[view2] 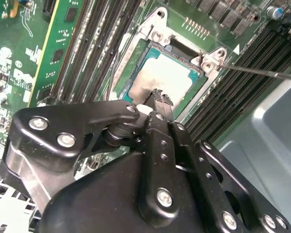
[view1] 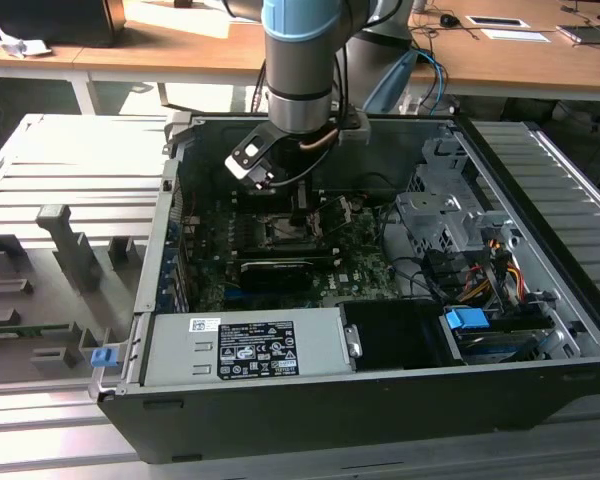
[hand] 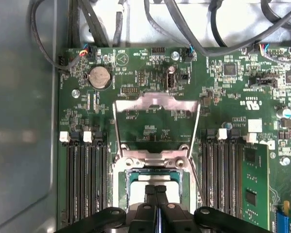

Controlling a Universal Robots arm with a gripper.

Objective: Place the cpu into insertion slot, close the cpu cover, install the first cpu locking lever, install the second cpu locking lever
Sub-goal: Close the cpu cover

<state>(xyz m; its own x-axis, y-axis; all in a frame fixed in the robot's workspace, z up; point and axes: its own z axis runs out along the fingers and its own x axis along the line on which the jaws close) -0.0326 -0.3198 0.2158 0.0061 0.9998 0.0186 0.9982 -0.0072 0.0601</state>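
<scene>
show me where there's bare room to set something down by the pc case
Bare slatted table at the exterior view's right of the case. Crowded: grey fixtures at its left; gripper and cables inside.

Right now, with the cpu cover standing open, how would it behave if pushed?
The cpu cover looks like thin sheet metal with a cut-out middle, so probably light and slightly springy. It appears hinged along one edge, so a push would likely swing it, not slide it.

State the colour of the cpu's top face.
Pale silvery-beige metal; the cpu shows best in the second wrist view.
</scene>
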